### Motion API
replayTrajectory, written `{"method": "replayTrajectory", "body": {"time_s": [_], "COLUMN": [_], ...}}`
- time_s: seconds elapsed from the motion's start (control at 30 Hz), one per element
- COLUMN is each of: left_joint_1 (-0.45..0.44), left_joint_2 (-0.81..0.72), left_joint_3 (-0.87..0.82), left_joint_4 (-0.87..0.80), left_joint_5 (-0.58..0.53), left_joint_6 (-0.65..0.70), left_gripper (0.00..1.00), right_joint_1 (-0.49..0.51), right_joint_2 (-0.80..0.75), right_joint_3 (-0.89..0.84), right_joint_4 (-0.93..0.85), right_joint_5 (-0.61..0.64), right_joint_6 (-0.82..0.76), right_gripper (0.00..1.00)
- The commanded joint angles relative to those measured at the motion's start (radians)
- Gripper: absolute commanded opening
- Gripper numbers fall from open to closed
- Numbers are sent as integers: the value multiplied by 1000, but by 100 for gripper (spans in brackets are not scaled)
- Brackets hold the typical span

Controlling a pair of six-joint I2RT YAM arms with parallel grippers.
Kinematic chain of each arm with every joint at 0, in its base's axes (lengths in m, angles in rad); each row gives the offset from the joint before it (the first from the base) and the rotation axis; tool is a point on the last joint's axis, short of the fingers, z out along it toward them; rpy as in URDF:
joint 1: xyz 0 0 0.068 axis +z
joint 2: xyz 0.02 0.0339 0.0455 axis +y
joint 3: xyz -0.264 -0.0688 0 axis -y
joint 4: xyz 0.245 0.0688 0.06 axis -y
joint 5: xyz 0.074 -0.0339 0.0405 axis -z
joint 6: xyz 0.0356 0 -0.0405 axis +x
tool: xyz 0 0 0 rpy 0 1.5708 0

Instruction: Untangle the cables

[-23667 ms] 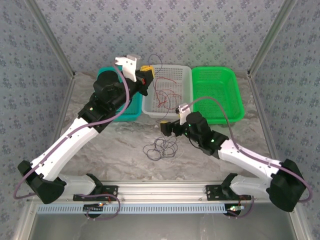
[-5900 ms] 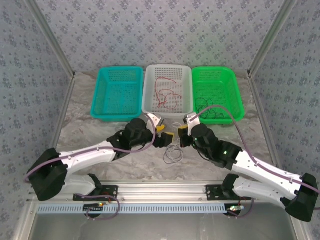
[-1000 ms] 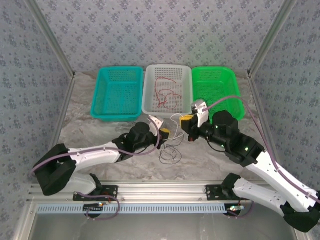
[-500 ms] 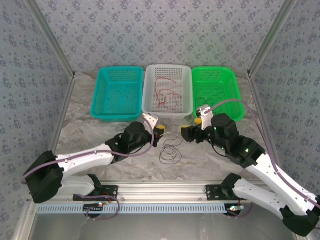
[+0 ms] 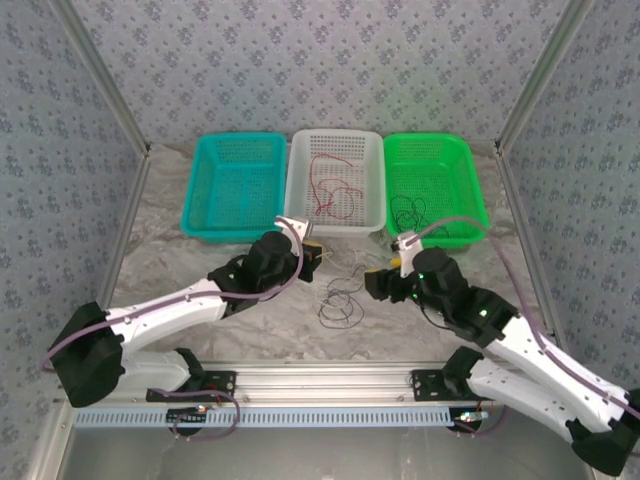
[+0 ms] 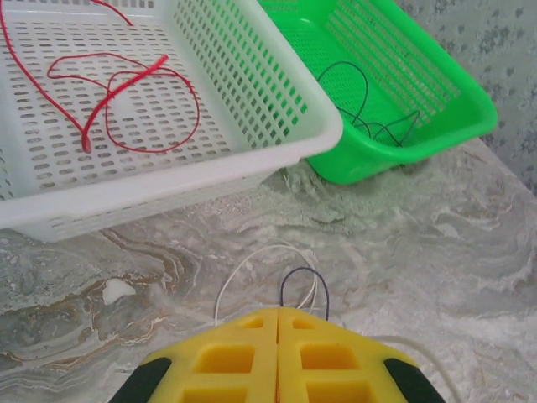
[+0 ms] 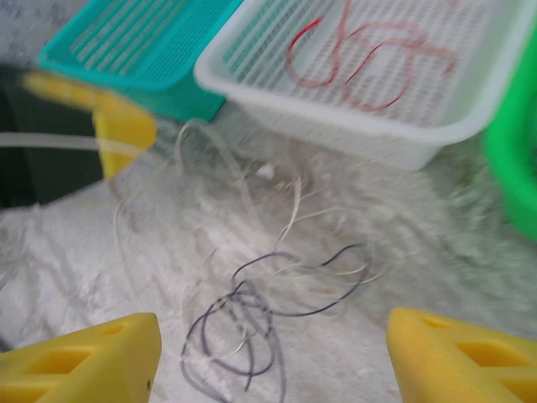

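Note:
A loose tangle of cables [image 5: 338, 300], one dark [image 7: 252, 311] and one white [image 7: 243, 180], lies on the marble table between the arms. My left gripper [image 5: 313, 250] is shut, and the white cable [image 6: 252, 260] and a dark loop [image 6: 302, 270] come out just beyond its tips [image 6: 278, 312]. It looks pinched on the white cable. My right gripper [image 5: 383, 278] hangs open [image 7: 273, 361] over the tangle, with nothing between its fingers. A red cable [image 5: 325, 185] lies in the white basket. A black cable [image 5: 415, 215] lies in the green basket.
Three baskets stand in a row at the back: teal [image 5: 200, 215], white [image 5: 335, 228] and green [image 5: 480, 215]. The white basket's rim [image 6: 210, 168] is close ahead of my left gripper. Bare marble lies in front of the tangle.
My right gripper has opened, let go of the white cable and moved down and back toward me. The stretched white cable has gone slack. My left gripper has shifted slightly toward the white basket, still shut.

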State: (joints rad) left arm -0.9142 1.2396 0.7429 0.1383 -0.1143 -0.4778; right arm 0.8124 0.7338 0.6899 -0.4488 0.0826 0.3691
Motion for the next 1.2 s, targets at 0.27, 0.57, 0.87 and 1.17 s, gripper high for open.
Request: {"method": "replayTrajectory", "body": {"time_s": [0.27, 0.57, 0.87, 1.17], "left_joint_1": [15, 18, 20, 127], "left_joint_2": [50, 52, 47, -102], "left_joint_3": [65, 77, 74, 47], "left_joint_4": [-75, -79, -75, -174], "left_joint_5": [-2, 0, 5, -30], "left_joint_6": [-98, -142, -145, -87], "left_gripper": [8, 8, 8, 9], "right_joint_1": [177, 203, 210, 202], "right_joint_2": [319, 530, 614, 502], "right_joint_3": [-40, -17, 23, -65], "right_joint_4": [357, 521, 541, 479], "right_joint_5": [-36, -40, -3, 23], "right_joint_6": [56, 63, 45, 70], "right_gripper": [79, 76, 37, 5]}}
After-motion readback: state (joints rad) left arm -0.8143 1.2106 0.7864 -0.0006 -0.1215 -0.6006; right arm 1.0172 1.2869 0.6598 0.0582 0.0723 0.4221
